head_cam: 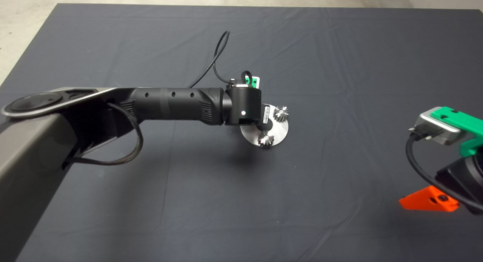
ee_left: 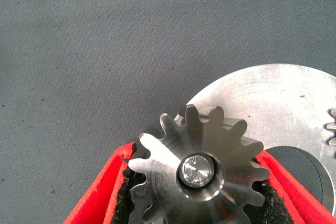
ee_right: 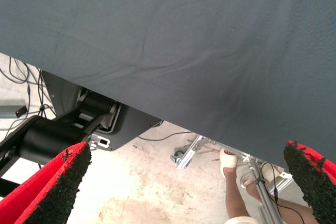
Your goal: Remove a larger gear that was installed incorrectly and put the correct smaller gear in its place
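Left gripper (ee_left: pixel 197 192), mid-frame in head view, held the larger gear (ee_left: pixel 197 169) between its pads over the plate's (ee_left: pixel 278 103) pin (ee_left: pixel 196 172), axis upright, two small gears (head_cam: pixel 281 113) close by; right gripper (ee_right: pixel 184 182), fingers wide, sat parked at lower right.

Gears: three. One larger gear (ee_left: pixel 197 174) between left gripper (ee_left: pixel 197 192) fingers; two small silver gears (head_cam: pixel 281 113) (head_cam: pixel 266 140) on one round steel plate (head_cam: pixel 281 131). Grippers: two. Person's legs: two.
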`<state>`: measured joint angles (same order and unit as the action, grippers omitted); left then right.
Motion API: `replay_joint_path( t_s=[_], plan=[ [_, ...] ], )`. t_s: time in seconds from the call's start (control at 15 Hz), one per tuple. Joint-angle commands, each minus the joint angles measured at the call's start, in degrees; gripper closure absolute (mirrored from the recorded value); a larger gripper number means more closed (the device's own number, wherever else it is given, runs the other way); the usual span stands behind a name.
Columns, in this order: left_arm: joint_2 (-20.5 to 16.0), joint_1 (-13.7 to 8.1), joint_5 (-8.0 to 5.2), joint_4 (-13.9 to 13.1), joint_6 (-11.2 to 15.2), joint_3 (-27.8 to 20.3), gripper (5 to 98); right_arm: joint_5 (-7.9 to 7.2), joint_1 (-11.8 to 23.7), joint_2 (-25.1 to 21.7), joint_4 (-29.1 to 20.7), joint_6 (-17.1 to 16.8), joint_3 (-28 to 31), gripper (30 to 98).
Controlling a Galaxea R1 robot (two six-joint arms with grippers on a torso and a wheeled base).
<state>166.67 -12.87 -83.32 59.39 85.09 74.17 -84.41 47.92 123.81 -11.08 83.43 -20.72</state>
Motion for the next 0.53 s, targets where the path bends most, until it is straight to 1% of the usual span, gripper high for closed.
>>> replay_joint_path(
  t_s=[0.0,0.47],
  plan=[
    [0.0,-1.0,-0.26,0.6,-0.2,-0.3,54.8,0.12,0.9,-0.2,-1.5,0.0,0.3,31.7],
    [0.1,-1.0,-0.26,0.6,-0.2,-0.4,57.9,0.12,0.9,-0.1,-1.5,0.0,0.3,31.7]
  ],
)
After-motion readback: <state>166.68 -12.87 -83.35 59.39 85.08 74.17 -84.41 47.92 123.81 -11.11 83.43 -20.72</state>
